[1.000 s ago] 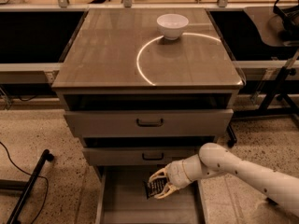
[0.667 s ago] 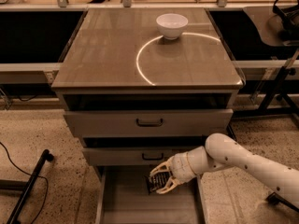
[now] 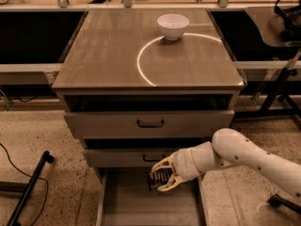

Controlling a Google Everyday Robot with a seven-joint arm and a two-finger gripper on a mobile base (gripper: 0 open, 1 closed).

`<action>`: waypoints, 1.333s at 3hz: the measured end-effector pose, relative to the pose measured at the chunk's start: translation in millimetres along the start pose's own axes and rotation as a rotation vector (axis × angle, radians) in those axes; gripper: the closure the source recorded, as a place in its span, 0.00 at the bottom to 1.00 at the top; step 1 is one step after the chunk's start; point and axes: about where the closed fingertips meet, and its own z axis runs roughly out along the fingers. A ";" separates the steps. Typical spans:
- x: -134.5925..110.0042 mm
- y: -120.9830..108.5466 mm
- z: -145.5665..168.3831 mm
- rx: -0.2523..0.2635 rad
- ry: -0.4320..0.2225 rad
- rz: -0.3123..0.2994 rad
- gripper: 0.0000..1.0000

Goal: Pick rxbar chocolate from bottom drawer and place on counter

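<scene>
My gripper (image 3: 160,175) is shut on the rxbar chocolate (image 3: 159,178), a small dark bar with pale lettering. It holds the bar above the open bottom drawer (image 3: 141,206), just in front of the middle drawer's face. The white arm comes in from the lower right. The counter (image 3: 103,55) is the broad brown glossy top above, with a bright curved light streak.
A white bowl (image 3: 172,26) stands at the back of the counter. The top drawer (image 3: 150,123) and middle drawer (image 3: 122,157) stick out slightly above the bottom one. A black stand leg (image 3: 28,187) lies on the speckled floor at left. Dark table legs stand at right.
The gripper has risen with the bar from inside the bottom drawer to the level of the middle drawer's face, and the arm's elbow has lifted.
</scene>
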 end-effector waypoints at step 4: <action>-100.2 -84.2 -144.5 0.140 0.132 -0.051 1.00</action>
